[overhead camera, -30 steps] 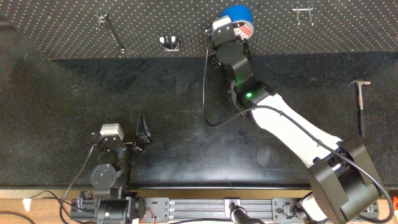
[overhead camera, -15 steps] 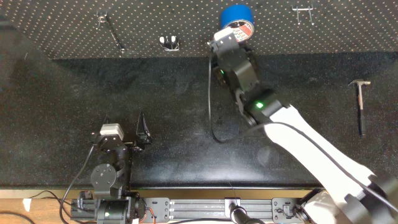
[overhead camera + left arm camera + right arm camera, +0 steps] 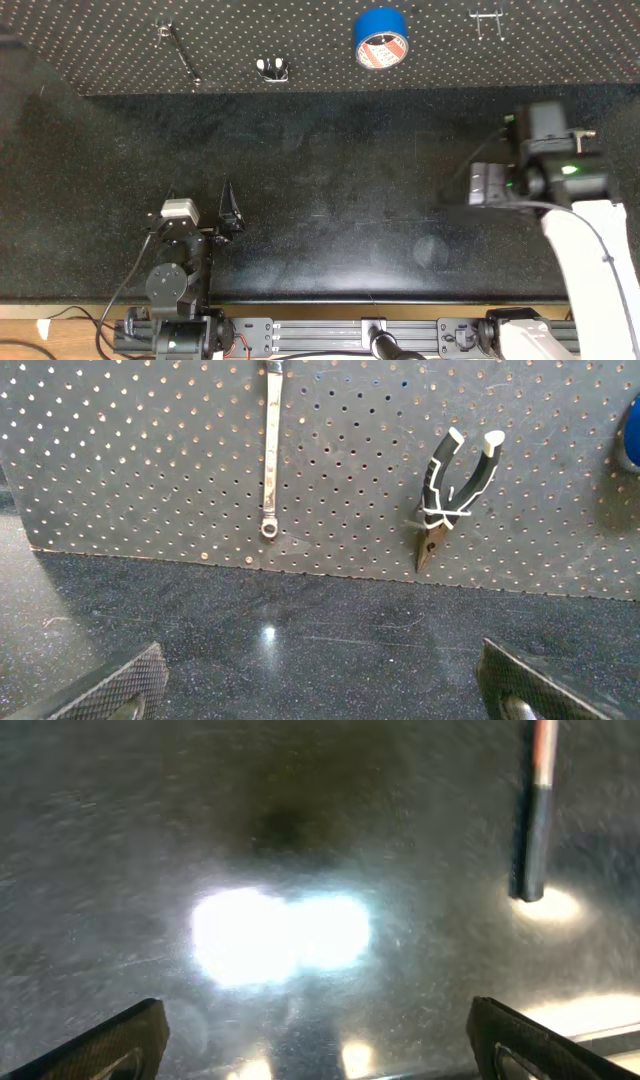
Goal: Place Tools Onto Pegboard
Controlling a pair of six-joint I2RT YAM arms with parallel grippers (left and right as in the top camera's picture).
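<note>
The perforated dark pegboard (image 3: pixel 150 450) stands beyond the left claw (image 3: pixel 320 695). On it, the slim steel wrench (image 3: pixel 270 450) hangs ahead-left of that claw, the black-and-white-handled pliers (image 3: pixel 450 490) ahead-right, and the blue tape roll (image 3: pixel 381 40) farther right. The metal-shafted hammer handle (image 3: pixel 533 810) lies on the black tabletop (image 3: pixel 150 840) below the right claw (image 3: pixel 320 1055), off to one side of it.

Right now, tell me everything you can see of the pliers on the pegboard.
The pliers hang on the pegboard, nose pointing down, handles spread upward. Grips look like black rubber with white ends; the nose is dark metal. A thin white holder crosses them near the pivot. The wrench hangs apart from them.
</note>
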